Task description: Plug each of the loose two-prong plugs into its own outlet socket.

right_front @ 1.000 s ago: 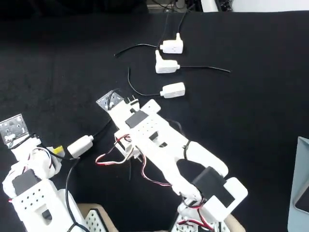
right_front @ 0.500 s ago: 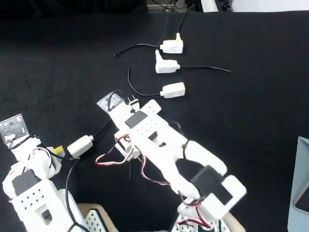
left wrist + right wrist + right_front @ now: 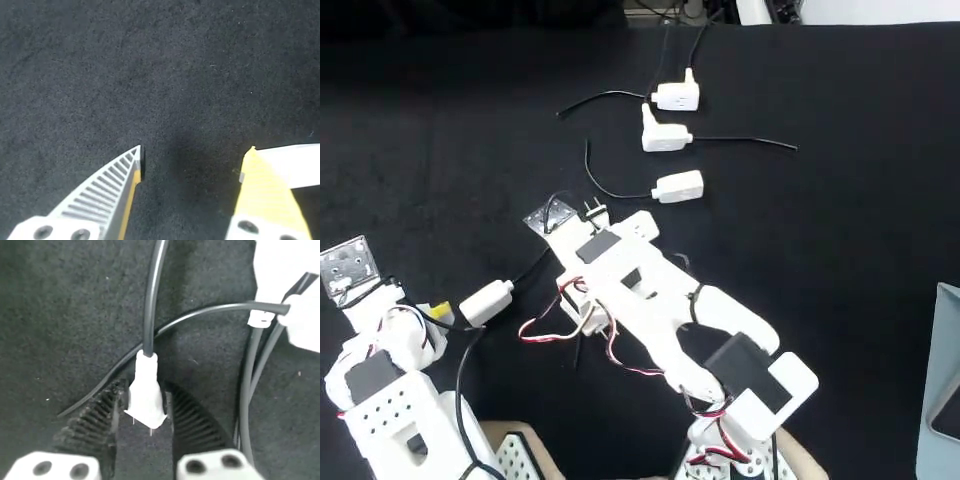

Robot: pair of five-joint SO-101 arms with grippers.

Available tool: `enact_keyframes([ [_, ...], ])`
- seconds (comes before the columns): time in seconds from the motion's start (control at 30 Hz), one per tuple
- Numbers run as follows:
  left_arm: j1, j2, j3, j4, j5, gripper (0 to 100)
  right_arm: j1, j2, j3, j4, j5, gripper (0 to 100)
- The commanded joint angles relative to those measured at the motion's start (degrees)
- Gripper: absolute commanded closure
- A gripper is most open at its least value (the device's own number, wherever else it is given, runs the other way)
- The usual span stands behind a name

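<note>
Left claw (image 3: 195, 150) open, nothing in it, over bare desk (image 3: 100, 60). Outlet socket lies on desk just beside left arm. Right claw (image 3: 144, 387) clamped on white plug (image 3: 146, 400), cable trailing away. Nearest outlet socket (image 3: 678, 186) lies right of and beyond that claw, apart. Right arm nearer. Held plug's long axis likely needs swinging toward it.

— Can you make out the prongs of the plug (image 3: 145, 396) in the right claw (image 3: 144, 387)?
— Hardly. In the right wrist view they are too small and blurred. A white shape (image 3: 295, 295) is cut off at the picture's edge, too blurred to name.
— And from above?
— The arm (image 3: 650, 300) covers the plug's body. Two cords (image 3: 666, 55) run off the table (image 3: 840, 200) at the far edge, and a grey thing (image 3: 945, 380) is cut off.
</note>
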Motion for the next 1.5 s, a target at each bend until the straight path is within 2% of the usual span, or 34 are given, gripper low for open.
enact_keyframes([
  [0.0, -0.1, -0.6, -0.3, -1.0, -0.5, 69, -0.7, 0.0, -3.1, -0.1, -0.4, 98.6],
  [0.37, -0.1, -0.6, -0.2, -1.0, -0.5, 69, -0.8, -5.7, -2.4, 2.3, -0.3, 98.2],
  [0.57, -0.1, -0.6, -0.2, -1.0, -0.5, 69, -0.6, -3.2, -1.9, 2.4, -2.2, 85.0],
  [0.9, -0.1, -0.6, -0.2, -1.0, -0.6, 69, -0.4, -7.8, -1.9, 3.6, -2.6, 85.0],
  [1.03, -0.1, -0.6, -0.2, -1.0, -0.6, 69, 2.3, -8.8, -1.9, 3.9, -2.5, 85.0],
  [1.13, -0.1, -0.6, -0.2, -1.0, -0.6, 69, 4.0, -7.5, -1.8, 3.9, -2.5, 85.0],
  [1.47, -0.1, -0.6, -0.2, -1.0, -0.6, 69, 3.3, -1.0, -1.9, 0.5, -2.8, 85.1],
])
